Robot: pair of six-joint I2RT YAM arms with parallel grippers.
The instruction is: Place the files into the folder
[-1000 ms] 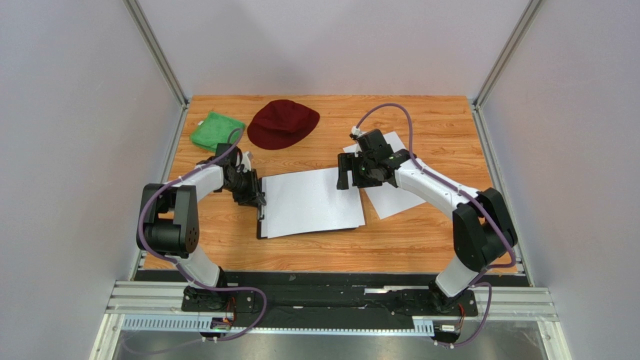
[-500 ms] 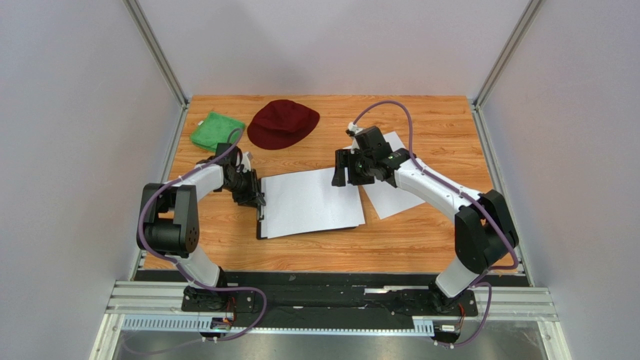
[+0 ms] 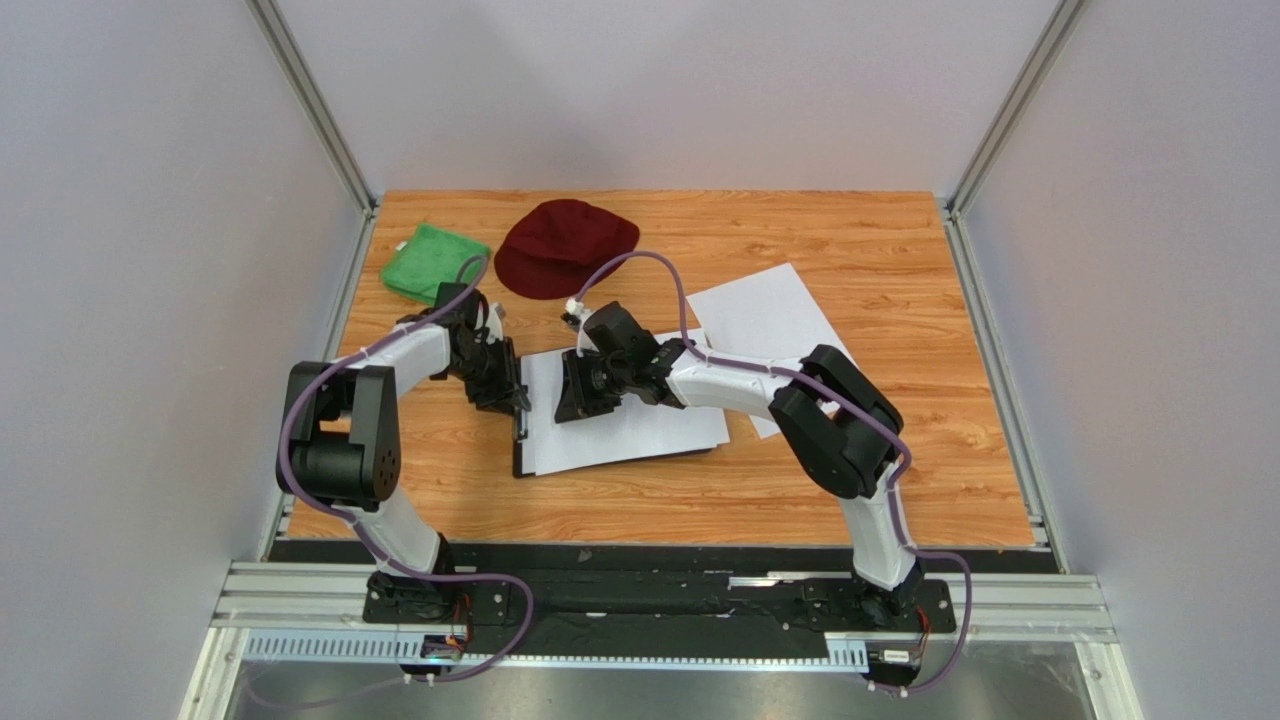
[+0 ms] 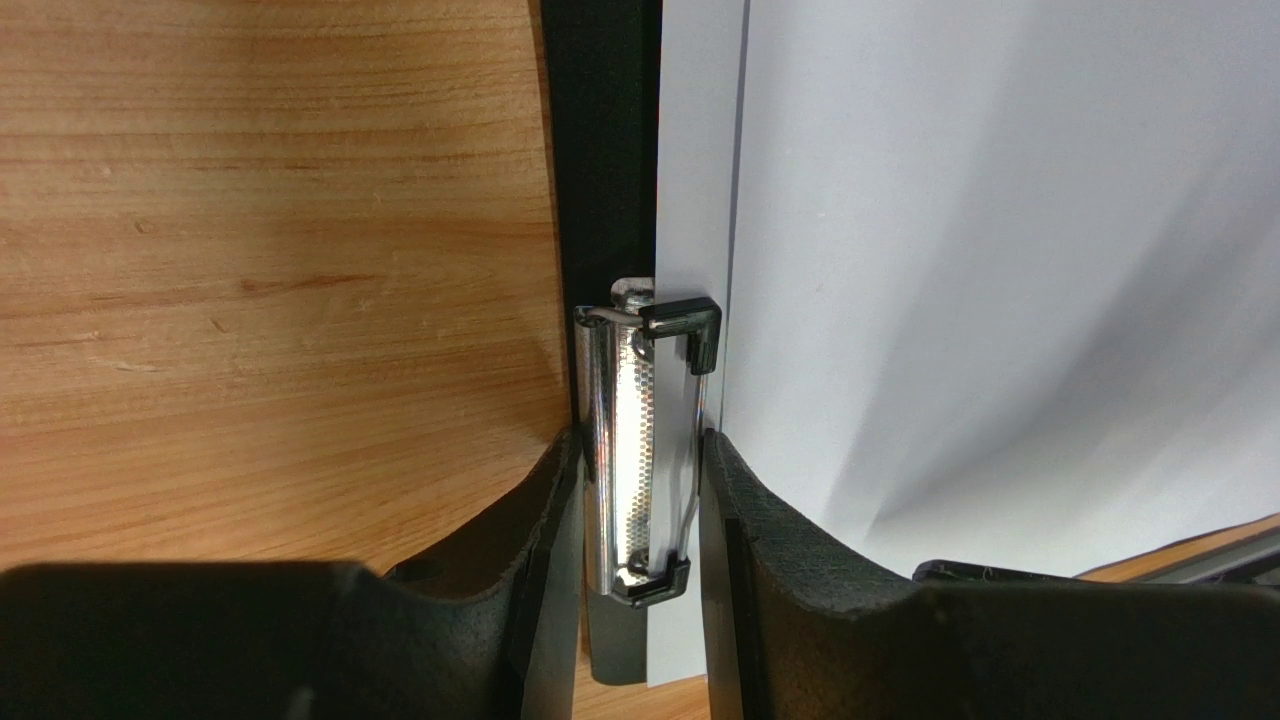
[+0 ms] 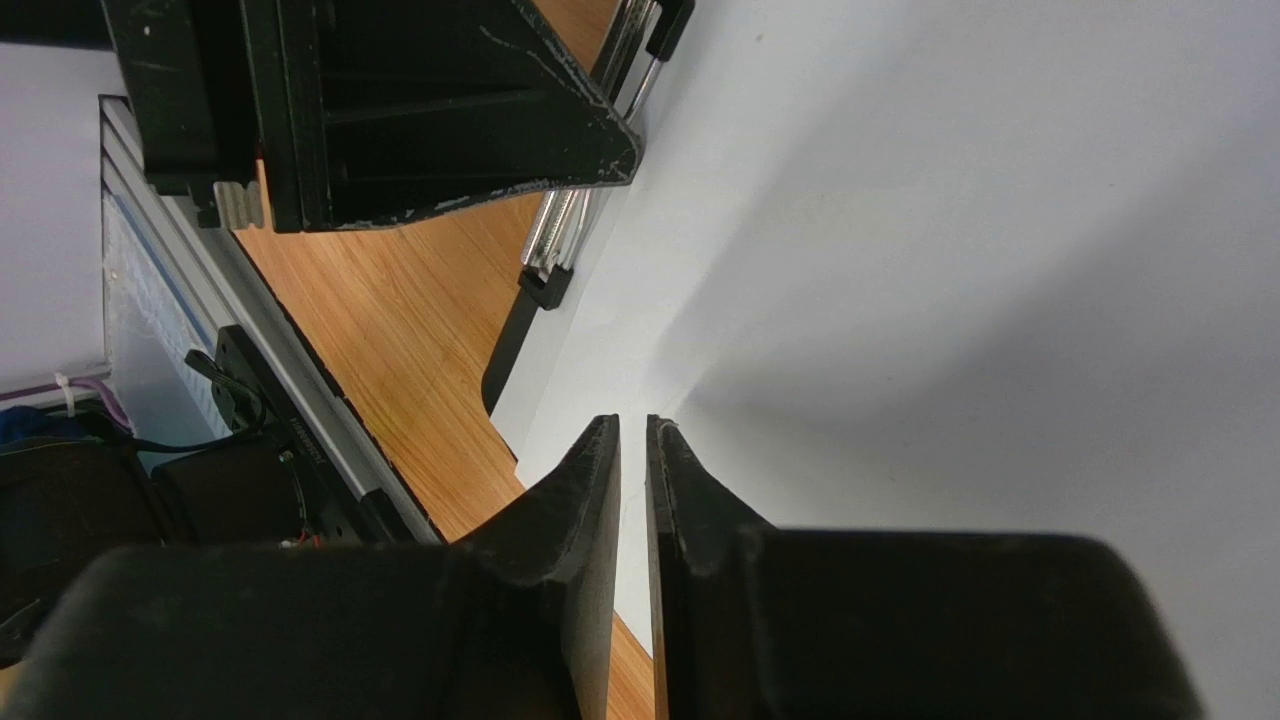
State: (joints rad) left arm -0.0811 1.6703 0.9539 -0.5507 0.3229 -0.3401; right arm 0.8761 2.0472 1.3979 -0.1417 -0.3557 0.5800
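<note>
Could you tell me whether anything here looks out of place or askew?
Yes: one sheet lies skewed on the table right of the folder, outside it, while the other sheets rest on it.

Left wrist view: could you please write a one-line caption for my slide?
Left gripper closed on the silver clip of the black folder, white files lying against the clip, wooden table beside.

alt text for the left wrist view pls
The left gripper clamps the silver clip of the black clipboard from both sides. To the clip's right lie white paper sheets on the board; to its left is the wooden table.
</note>
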